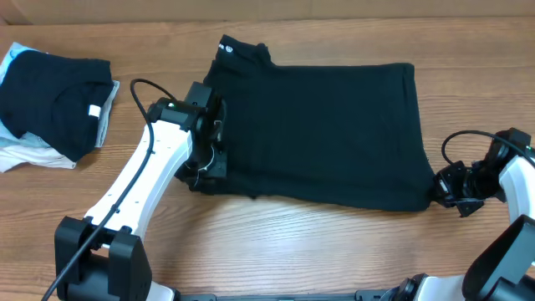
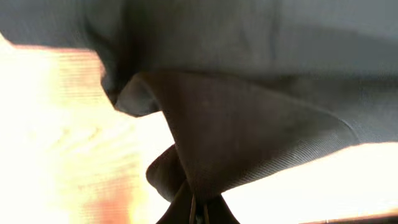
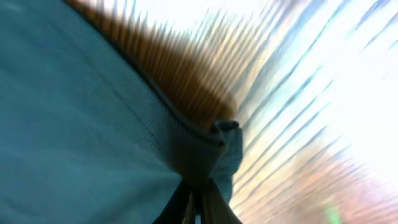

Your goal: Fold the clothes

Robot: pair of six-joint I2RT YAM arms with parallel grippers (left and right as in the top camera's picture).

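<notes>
A black garment [image 1: 313, 134] lies spread flat in the middle of the wooden table. My left gripper [image 1: 203, 177] is shut on its near left corner, and the left wrist view shows the pinched cloth [image 2: 224, 143] rising from the closed jaws [image 2: 198, 211]. My right gripper [image 1: 440, 189] is shut on the near right corner, with the hem [image 3: 199, 149] bunched at the closed jaws [image 3: 194, 208]. A folded black shirt [image 1: 54, 96] lies at the far left.
The folded shirt rests on white and grey clothes [image 1: 25, 155] in a pile at the left edge. Cables loop off both arms [image 1: 146, 84] [image 1: 456, 142]. Bare wooden table [image 1: 292, 242] lies in front of the garment.
</notes>
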